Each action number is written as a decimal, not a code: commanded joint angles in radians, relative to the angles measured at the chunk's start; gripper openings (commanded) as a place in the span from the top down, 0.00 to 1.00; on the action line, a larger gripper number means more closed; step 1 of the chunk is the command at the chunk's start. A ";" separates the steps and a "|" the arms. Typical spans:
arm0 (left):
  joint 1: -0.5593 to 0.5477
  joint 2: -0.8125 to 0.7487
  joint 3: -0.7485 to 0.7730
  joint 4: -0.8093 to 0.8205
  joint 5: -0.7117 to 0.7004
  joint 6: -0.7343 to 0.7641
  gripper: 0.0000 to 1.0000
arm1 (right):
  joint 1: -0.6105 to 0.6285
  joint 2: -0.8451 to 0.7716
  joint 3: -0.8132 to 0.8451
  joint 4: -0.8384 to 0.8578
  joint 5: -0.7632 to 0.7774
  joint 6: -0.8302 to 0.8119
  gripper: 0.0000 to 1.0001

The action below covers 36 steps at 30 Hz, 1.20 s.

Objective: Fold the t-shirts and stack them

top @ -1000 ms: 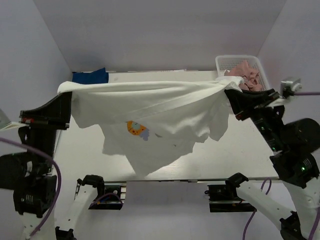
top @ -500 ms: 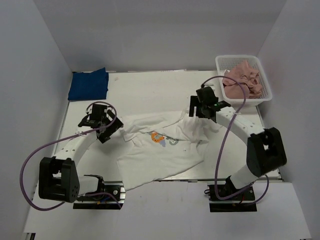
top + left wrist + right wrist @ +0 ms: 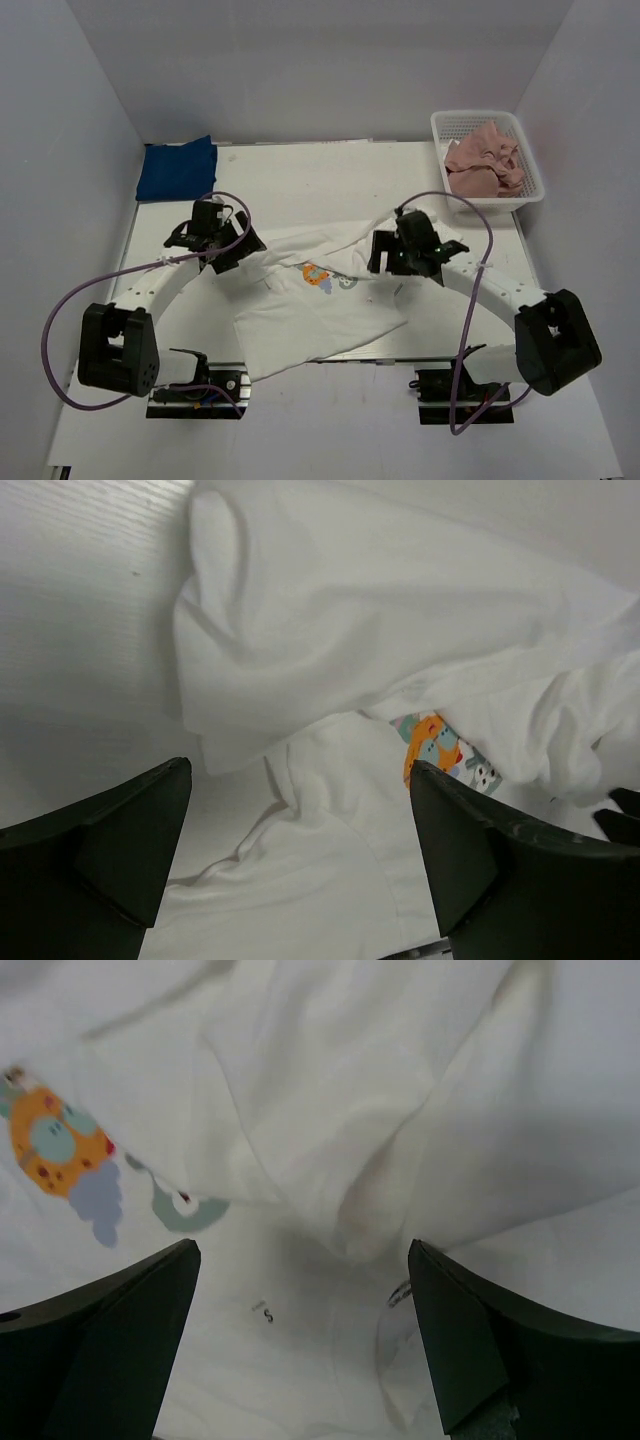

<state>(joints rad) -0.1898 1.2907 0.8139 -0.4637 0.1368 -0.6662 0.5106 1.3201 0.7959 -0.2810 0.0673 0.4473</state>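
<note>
The white t-shirt (image 3: 320, 300) lies rumpled on the middle of the table, its cartoon print (image 3: 318, 275) facing up. My left gripper (image 3: 243, 248) hovers open over the shirt's left edge, and the left wrist view shows cloth (image 3: 330, 670) below its spread fingers (image 3: 110, 850). My right gripper (image 3: 383, 256) stands open over the shirt's right side, above bunched folds (image 3: 330, 1110) and a small size tag (image 3: 262, 1310). Neither gripper holds anything. A folded royal-blue t-shirt (image 3: 177, 168) lies at the back left. A dusty-pink t-shirt (image 3: 485, 165) is heaped in the basket.
The white mesh basket (image 3: 441, 127) stands at the back right corner. White walls close in the table on three sides. Purple cables loop from both arms. The shirt's lower hem reaches the table's near edge (image 3: 330, 360).
A second ago both grippers held the white t-shirt stretched out high near the camera. Both have since opened and let go, and the shirt has dropped onto the table in a rumpled heap.
</note>
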 commanded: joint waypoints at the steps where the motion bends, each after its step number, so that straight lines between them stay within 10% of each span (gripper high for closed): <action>1: -0.034 0.025 -0.019 0.042 0.072 0.043 0.00 | 0.022 -0.001 -0.104 0.052 -0.101 0.074 0.10; 15: -0.115 0.114 -0.053 -0.032 0.001 0.011 0.00 | -0.058 0.404 0.173 0.013 0.100 0.096 0.10; 25: -0.171 -0.022 -0.070 -0.130 -0.010 -0.007 0.00 | -0.132 0.774 0.877 -0.115 0.123 -0.108 0.10; 36: -0.345 0.133 0.118 -0.182 -0.274 0.063 0.10 | -0.037 0.279 0.366 -0.080 0.091 -0.081 0.10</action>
<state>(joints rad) -0.4850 1.3941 0.8623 -0.6304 -0.0147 -0.6373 0.4450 1.6642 1.2705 -0.3347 0.1772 0.3553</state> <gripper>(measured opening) 0.901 0.901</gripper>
